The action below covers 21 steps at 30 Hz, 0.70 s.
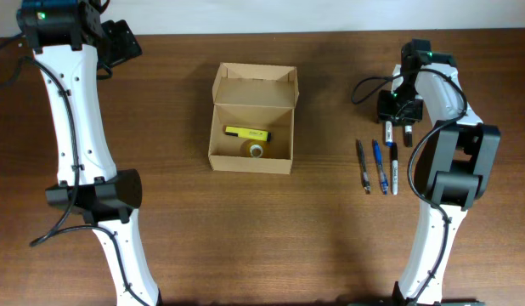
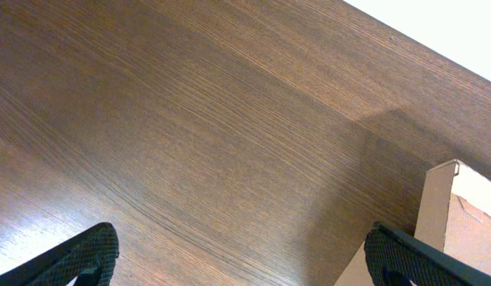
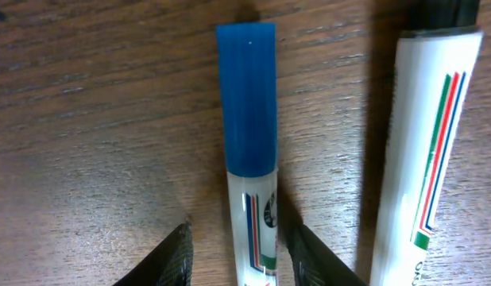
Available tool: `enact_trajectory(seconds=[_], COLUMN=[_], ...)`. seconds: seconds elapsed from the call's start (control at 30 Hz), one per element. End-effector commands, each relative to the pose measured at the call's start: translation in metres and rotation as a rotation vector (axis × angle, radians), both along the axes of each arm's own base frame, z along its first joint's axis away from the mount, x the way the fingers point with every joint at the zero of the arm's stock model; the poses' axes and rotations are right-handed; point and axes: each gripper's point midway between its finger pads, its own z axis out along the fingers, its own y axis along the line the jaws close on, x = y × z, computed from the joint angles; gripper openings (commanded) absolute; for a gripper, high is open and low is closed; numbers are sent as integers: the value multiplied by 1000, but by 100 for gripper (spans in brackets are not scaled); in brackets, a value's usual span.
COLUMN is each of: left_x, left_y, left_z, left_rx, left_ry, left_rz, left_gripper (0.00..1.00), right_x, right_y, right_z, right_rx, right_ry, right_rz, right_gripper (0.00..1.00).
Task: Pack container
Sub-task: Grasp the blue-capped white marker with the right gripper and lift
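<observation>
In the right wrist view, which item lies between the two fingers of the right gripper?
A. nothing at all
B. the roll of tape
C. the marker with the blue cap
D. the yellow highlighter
C: the marker with the blue cap lies on the table between the two fingers of the right gripper, and the white marker lies outside them.

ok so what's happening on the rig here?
It is packing the container, which sits open mid-table with a yellow highlighter and a roll of tape inside. The right gripper is down at the pens, its fingers either side of the blue-capped marker, not yet clamped; a white marker lies next to it. The left gripper hangs open and empty over the table beside the container.
</observation>
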Motion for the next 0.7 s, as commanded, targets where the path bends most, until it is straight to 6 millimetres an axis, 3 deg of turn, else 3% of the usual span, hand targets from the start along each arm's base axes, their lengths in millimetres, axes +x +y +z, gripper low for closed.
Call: enact_trajectory(seconds=[0.0, 0.13, 0.27, 0.53, 0.67], left_x=[0, 0, 0, 0, 0], left_y=[2, 2, 2, 2, 2], left_z=[2, 2, 2, 2, 2], left_rx=[6, 6, 6, 6, 6], left_ry=[-4, -4, -4, -4, -4], left_rz=[0, 0, 0, 0, 0], left_gripper=[100, 100, 100, 100, 100], right_x=[-6, -7, -11, -16, -1], right_y=[-2, -5, -7, -4, 16], right_z=[-10, -10, -10, -6, 23], right_rx=[-19, -34, -48, -33, 90], right_ry=[34, 39, 52, 76, 15], right_rz=[-18, -19, -19, -18, -5], right_gripper=[33, 24, 5, 4, 4])
